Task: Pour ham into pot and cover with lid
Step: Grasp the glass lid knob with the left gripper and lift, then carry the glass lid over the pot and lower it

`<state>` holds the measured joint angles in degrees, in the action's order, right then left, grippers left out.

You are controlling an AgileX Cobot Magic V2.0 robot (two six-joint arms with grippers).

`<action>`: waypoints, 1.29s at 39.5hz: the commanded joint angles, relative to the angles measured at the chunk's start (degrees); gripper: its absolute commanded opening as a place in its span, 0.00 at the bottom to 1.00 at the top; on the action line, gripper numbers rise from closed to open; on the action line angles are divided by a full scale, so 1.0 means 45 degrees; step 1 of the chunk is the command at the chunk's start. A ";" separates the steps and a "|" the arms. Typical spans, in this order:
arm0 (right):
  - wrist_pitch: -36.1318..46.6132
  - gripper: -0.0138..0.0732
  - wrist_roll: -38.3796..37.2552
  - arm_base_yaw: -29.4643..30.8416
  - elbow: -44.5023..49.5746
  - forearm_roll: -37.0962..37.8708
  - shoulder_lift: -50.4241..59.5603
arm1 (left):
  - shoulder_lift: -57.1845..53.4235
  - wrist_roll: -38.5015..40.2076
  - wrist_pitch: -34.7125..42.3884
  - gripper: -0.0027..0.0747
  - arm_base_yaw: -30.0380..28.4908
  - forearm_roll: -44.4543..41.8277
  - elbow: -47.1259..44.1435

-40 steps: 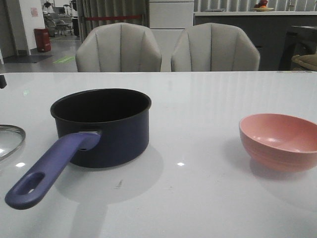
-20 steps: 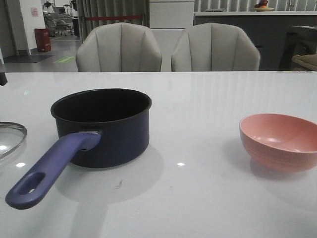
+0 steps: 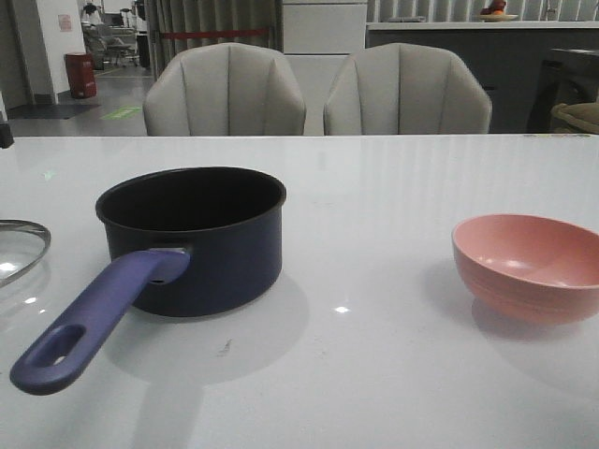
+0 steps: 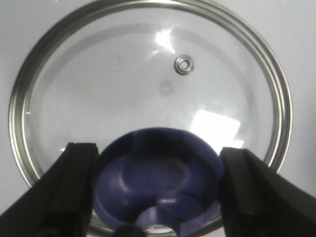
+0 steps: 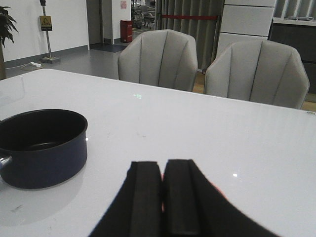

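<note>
pot: on the counter, left of centre; its handle runs toward the near left
lid: held by the left end effector just above the counter at the far-left edge of the front view, left of the pot and apart from it
bowl: on the counter at the right, well apart from the pot
chairs: two side by side behind the counter's far edge
left end effector: over the lid, one finger on each side of the knob
</note>
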<state>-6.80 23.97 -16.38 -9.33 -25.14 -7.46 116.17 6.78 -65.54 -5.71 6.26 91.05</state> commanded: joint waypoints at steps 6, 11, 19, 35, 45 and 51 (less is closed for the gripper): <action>0.0856 0.32 0.0126 -0.0009 -0.0360 -0.0080 -0.0110 | -0.0999 -0.0382 -0.0779 0.21 -0.0023 0.0127 0.1257; 0.0856 0.32 0.0126 -0.0009 -0.0360 -0.0080 -0.0110 | -0.1294 -0.0382 -0.0946 0.21 0.0063 0.0127 0.1849; 0.0856 0.32 0.0126 -0.0009 -0.0360 -0.0080 -0.0110 | -0.1672 -0.0997 -0.1429 0.21 0.0906 -0.0054 0.2707; 0.0856 0.32 0.0126 -0.0009 -0.0360 -0.0080 -0.0110 | -0.2205 -0.1061 -0.1583 0.21 0.4018 -0.0428 0.3699; 0.0856 0.32 0.0126 -0.0009 -0.0360 -0.0080 -0.0110 | -0.2179 -0.2161 -0.1583 0.21 0.5932 -0.0428 0.3752; 0.0856 0.32 0.0126 -0.0009 -0.0360 -0.0080 -0.0110 | -0.2033 -0.2615 -0.1583 0.21 0.6595 -0.0458 0.3833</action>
<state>-6.80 23.97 -16.38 -9.33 -25.14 -7.46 110.06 -4.23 -71.65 22.87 4.19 106.06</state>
